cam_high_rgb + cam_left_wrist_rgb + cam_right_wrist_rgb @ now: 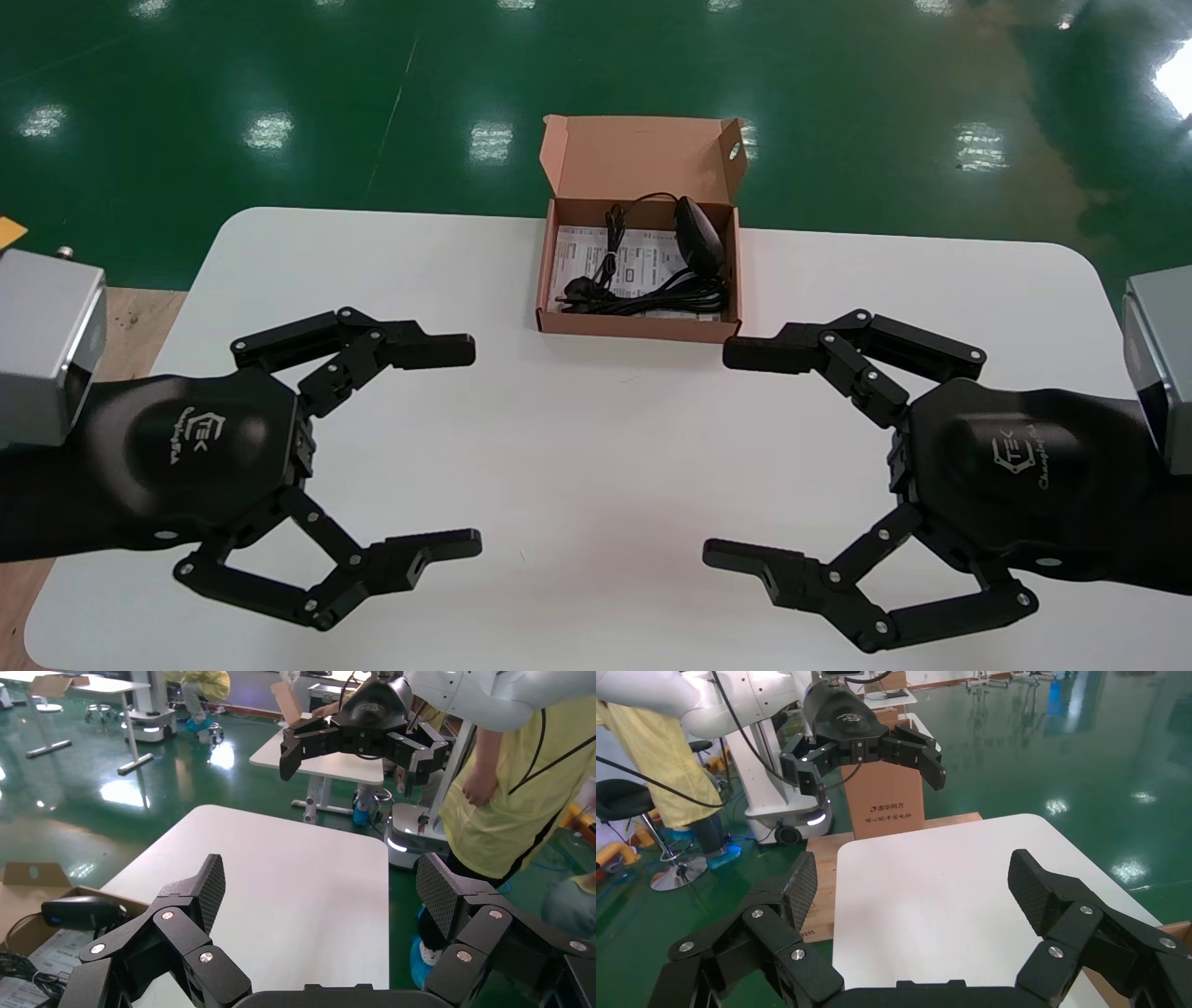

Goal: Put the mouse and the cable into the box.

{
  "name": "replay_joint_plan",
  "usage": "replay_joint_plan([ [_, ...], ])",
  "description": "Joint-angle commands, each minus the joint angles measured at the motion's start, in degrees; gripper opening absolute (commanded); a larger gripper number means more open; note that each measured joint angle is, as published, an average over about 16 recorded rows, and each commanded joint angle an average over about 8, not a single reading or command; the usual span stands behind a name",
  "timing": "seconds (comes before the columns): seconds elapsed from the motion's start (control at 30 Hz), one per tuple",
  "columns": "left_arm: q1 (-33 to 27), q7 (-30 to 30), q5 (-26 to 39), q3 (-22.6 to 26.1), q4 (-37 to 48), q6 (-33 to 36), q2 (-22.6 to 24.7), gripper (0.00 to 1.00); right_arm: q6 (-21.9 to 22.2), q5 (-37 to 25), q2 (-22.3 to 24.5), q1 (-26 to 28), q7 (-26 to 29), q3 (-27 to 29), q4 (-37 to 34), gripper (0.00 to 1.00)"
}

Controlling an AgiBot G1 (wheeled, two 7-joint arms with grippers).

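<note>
An open brown cardboard box stands at the table's far middle, lid flap up. Inside it lie a black mouse at the right and its coiled black cable along the near side, on white paper. The left wrist view catches the mouse and the box at its edge. My left gripper hovers open over the near left of the table, with nothing between its fingers. Mirroring it at the near right, my right gripper is open and holds nothing.
The white table spans the view, with green floor beyond its far edge. A wooden pallet lies off the left side. In the wrist views, a person in yellow and another robot stand past the table.
</note>
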Motion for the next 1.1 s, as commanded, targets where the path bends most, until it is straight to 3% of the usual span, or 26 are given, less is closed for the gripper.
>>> replay_joint_plan([
  [0.03,0.0,0.0,0.0,0.0,0.0,0.0,0.0,1.00,0.0,0.0,0.0,0.0,0.0,0.0,0.0,1.00],
  [1.1,0.0,0.0,0.0,0.0,0.0,0.0,0.0,1.00,0.0,0.0,0.0,0.0,0.0,0.0,0.0,1.00],
])
